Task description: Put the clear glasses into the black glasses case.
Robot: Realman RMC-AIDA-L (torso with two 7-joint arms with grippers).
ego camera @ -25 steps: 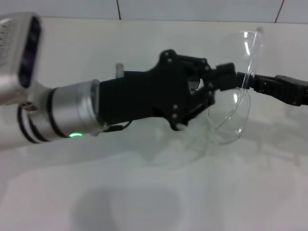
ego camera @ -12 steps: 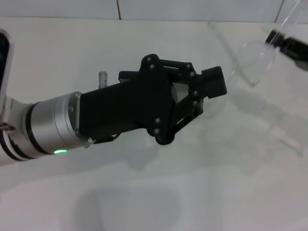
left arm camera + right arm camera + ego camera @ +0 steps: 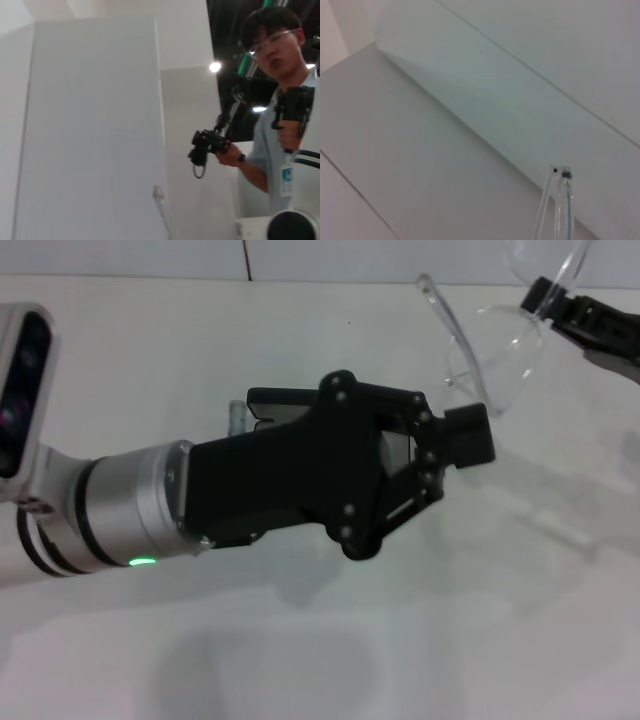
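The black glasses case is partly visible behind the left gripper in the head view. On the white table (image 3: 300, 660), the left arm fills the middle of the head view, reaching from the left edge toward centre right; the left gripper (image 3: 455, 455) looks pressed together with nothing between its fingers. The right gripper (image 3: 560, 308) enters at the upper right corner, mostly cut off, pinching the clear glasses (image 3: 490, 360) by the upper rim. The lens hangs just above and right of the left gripper's tip, apart from it. The right wrist view catches only thin clear arm tips (image 3: 560, 200).
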